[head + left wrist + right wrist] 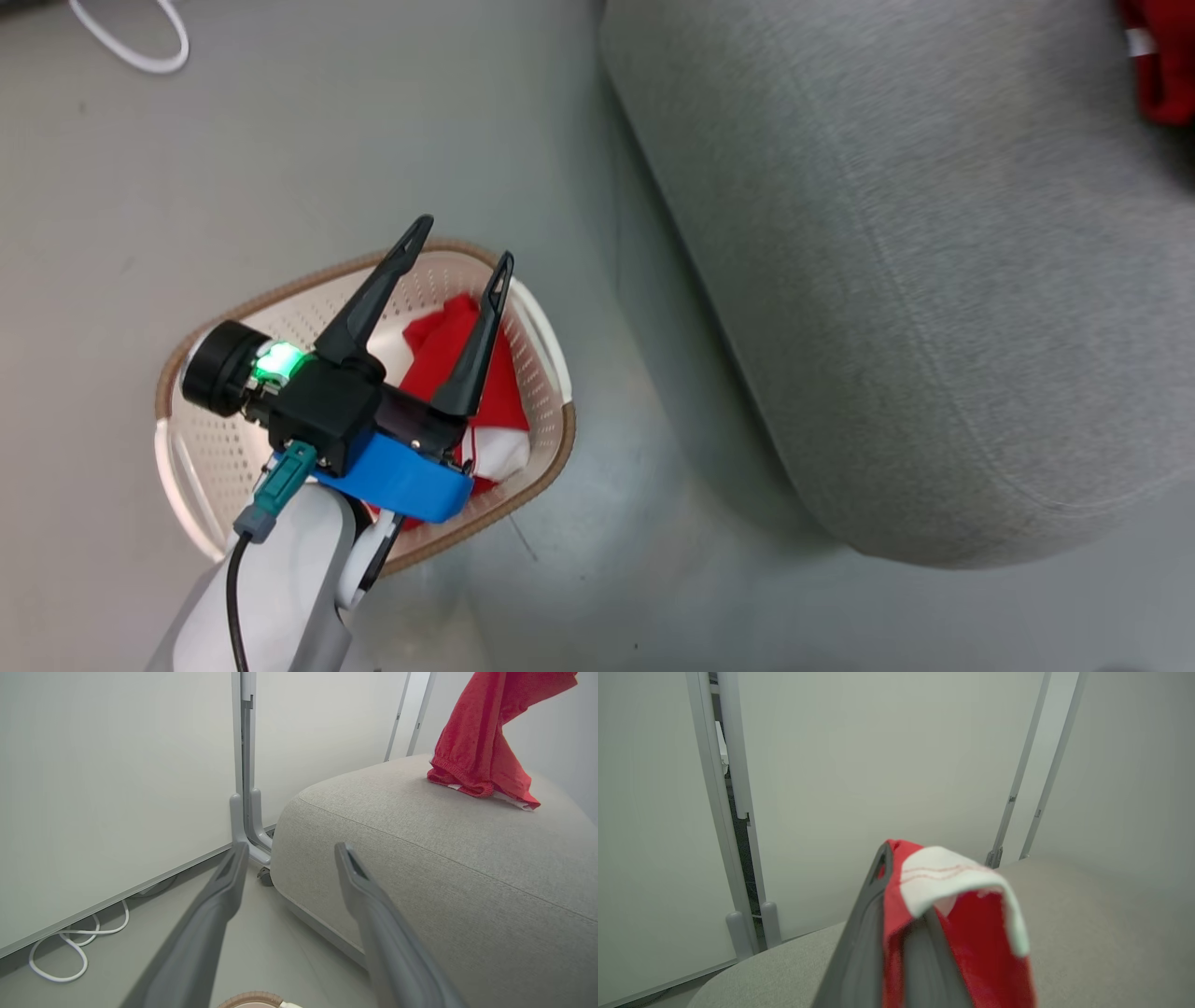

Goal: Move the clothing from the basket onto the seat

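Note:
My left gripper (462, 238) hangs open over the cream perforated basket (224, 448), fingers spread and empty. A red garment (448, 345) with white trim lies in the basket beneath it. In the left wrist view the open left gripper (290, 851) points toward the grey seat (444, 858), where a second red garment (476, 742) hangs down with its lower end touching the cushion. My right gripper (901, 858) is shut on that red garment (971, 933), white trim draped over its fingers, above the seat (1087, 914). A red corner of that garment (1162, 56) shows at the head view's top right.
The seat (887, 280) spans the right of the head view, with grey floor between it and the basket. A white cable (140, 47) loops on the floor at top left. White wall panels with grey posts (245, 765) stand behind the sofa.

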Available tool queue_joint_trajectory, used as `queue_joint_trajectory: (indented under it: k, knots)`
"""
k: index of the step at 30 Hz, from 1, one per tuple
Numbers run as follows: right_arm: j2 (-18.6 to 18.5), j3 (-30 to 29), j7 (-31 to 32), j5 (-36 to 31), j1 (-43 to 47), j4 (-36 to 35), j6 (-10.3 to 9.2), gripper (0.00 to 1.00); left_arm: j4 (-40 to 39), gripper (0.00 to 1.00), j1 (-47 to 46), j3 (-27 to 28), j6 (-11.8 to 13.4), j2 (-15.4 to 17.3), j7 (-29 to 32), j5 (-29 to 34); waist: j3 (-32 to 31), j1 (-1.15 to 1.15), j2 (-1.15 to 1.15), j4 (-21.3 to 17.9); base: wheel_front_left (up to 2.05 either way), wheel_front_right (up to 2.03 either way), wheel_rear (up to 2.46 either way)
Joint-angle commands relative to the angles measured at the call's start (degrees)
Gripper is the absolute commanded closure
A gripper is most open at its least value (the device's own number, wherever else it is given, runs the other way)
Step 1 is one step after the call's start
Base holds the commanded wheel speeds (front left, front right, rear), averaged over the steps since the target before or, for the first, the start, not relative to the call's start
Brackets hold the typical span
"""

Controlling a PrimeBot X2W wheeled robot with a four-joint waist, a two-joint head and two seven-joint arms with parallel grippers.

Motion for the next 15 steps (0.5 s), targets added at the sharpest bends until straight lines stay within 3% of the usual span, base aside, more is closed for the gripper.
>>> queue_joint_trajectory:
  k: [1, 15]
  knots:
    - [0.55, -1.09, -0.94, -0.06, 1.83, 1.84, 0.01, 1.0, -0.55, 0.0, -1.55, -0.07, -0.09, 0.32, -0.26, 0.38, 4.46, -0.01, 0.0, 2.68, 0.0, 0.0, 0.0]
    - [3.23, -4.12, -6.73, -2.99, 6.48, 17.45, 0.01, 1.0, 0.33, 0.0, -2.68, -0.61, -0.09, -0.92, -0.26, 0.36, 6.49, -0.01, 0.0, 5.26, 0.0, 0.0, 0.0]
